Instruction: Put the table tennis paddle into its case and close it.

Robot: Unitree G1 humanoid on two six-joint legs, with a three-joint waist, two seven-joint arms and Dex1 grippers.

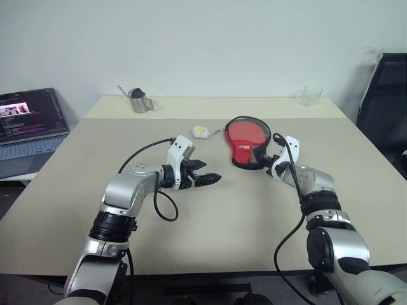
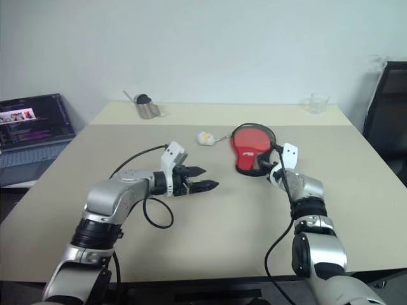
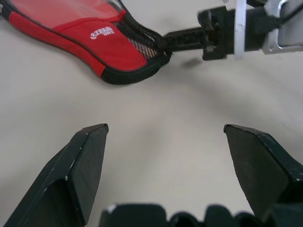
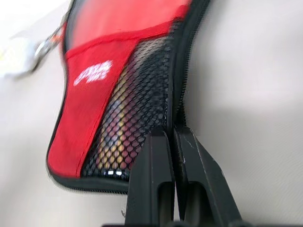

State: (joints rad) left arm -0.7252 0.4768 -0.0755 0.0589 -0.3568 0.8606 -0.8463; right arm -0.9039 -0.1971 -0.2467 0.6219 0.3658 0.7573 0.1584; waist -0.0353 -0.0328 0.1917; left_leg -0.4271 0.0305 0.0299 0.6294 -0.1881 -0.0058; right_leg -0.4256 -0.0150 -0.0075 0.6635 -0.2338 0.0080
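The two head views looked forward and down from above the arms, taking in the whole table from afar. Each wrist view looked along its own fingers, close over the tabletop. All four shared the case just ahead of the right gripper.

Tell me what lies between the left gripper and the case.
Only bare table separates the open left gripper from the case, as the left wrist view shows.

Left gripper hovering mid-table, fingers spread wide, pointing toward the right. Right gripper angled down, jaws pressed together.
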